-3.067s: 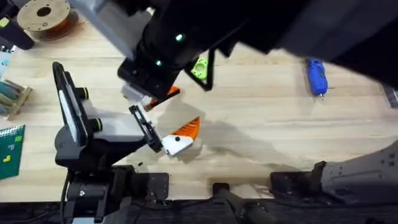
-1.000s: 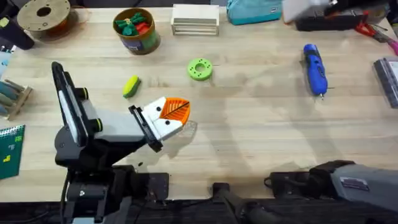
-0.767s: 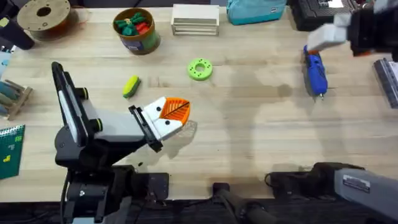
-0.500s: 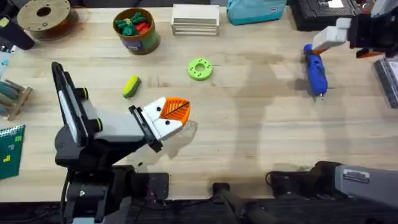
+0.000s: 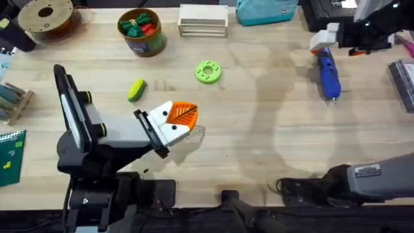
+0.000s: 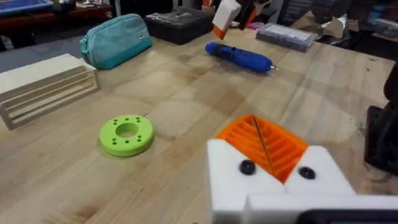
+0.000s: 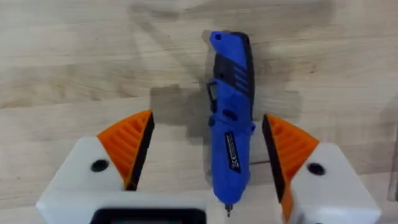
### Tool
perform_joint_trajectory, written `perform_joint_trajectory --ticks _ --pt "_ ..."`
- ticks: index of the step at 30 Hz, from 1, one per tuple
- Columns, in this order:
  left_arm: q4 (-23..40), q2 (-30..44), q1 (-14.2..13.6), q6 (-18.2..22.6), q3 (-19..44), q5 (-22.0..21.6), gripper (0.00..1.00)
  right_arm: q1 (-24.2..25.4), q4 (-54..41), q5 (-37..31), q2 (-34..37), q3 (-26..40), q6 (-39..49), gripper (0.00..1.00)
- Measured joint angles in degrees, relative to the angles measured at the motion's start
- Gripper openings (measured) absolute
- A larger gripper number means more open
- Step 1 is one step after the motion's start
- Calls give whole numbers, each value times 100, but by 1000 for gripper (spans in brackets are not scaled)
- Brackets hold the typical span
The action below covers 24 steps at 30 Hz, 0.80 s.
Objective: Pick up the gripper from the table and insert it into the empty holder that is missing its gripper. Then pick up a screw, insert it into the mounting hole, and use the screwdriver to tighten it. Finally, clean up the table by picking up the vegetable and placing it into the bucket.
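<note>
Over the table's far right: right gripper (image 7: 208, 155) hangs above the screwdriver (image 7: 230, 118), its orange pads spread wide.
Screwdriver and jaws: the blue body lies flat on the wood between the two open fingers, nearer one pad than the other, touching neither; its narrow tip points toward the wrist.
Screwdriver from overhead: it lies (image 5: 328, 72) lengthwise on the right side of the table, tip toward the near edge, with the right gripper (image 5: 321, 41) at its far end.
Left gripper: it rests (image 5: 178, 120) low at the near left, its orange ribbed pads drawn close together with nothing between them.
Vegetable: the yellow piece (image 5: 136, 89) lies on bare wood just beyond the left gripper, apart from it.
Bucket: the olive tub (image 5: 142, 40) stands at the far left, with red and green pieces inside.
Table: pale wood (image 5: 259, 129), with a green disc (image 5: 207, 72), a wooden rack (image 5: 203, 21) and a teal pouch (image 5: 265, 11) along the far side.
Right arm: it reaches forward from the lower right base.
</note>
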State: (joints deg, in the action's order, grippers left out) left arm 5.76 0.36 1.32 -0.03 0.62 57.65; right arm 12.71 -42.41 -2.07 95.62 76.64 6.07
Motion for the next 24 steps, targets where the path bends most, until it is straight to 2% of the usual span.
perform_joint_trajectory --ticks 13,24 --pt "0 0 0 0 0 0 5 141 499 6 1256 0 47 991" --pt "0 0 0 0 0 -2 5 275 693 173 1289 0 623 991"
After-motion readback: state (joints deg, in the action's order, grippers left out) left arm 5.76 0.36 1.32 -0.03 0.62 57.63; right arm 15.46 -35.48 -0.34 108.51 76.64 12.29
